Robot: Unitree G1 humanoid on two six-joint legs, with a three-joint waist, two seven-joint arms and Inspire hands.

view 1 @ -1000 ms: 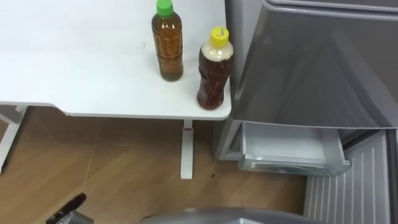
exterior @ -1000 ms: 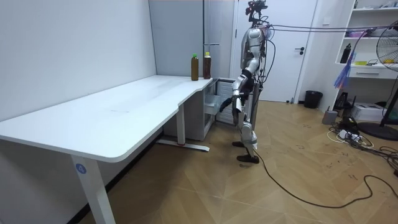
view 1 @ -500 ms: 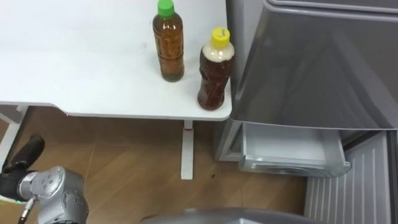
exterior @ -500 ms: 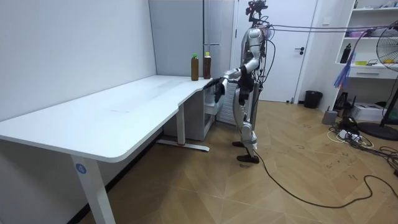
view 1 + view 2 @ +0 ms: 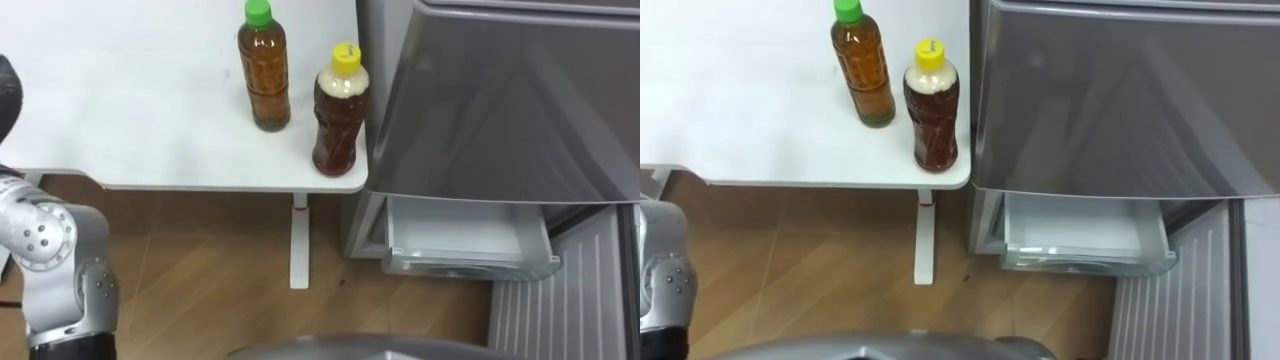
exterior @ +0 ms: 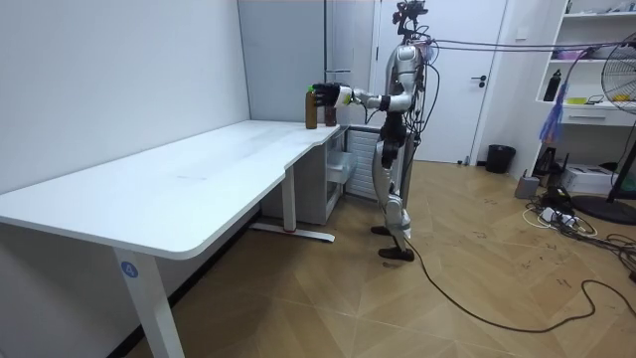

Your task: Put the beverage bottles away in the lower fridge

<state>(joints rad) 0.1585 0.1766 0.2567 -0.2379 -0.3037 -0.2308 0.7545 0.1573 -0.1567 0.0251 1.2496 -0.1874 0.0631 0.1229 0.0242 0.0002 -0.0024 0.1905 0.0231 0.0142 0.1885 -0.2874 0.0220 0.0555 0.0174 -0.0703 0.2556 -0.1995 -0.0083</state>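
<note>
Two drink bottles stand upright near the right corner of the white table. One is a brown bottle with a green cap, the other a darker bottle with a yellow cap, close to the table's edge beside the fridge. My left arm is raised over the table's left part, and its dark hand sits at the view's left edge, well apart from both bottles. In the room view the left hand is held out at bottle height. The fridge's lower drawer is pulled open and holds nothing.
The grey fridge stands right against the table's right edge. A white table leg stands on the wooden floor just left of the drawer. In the room view I stand upright before the table corner and the fridge.
My left arm has swung up from beside my hip to table height, stretched out toward the bottles. The bottles and the drawer have not moved.
</note>
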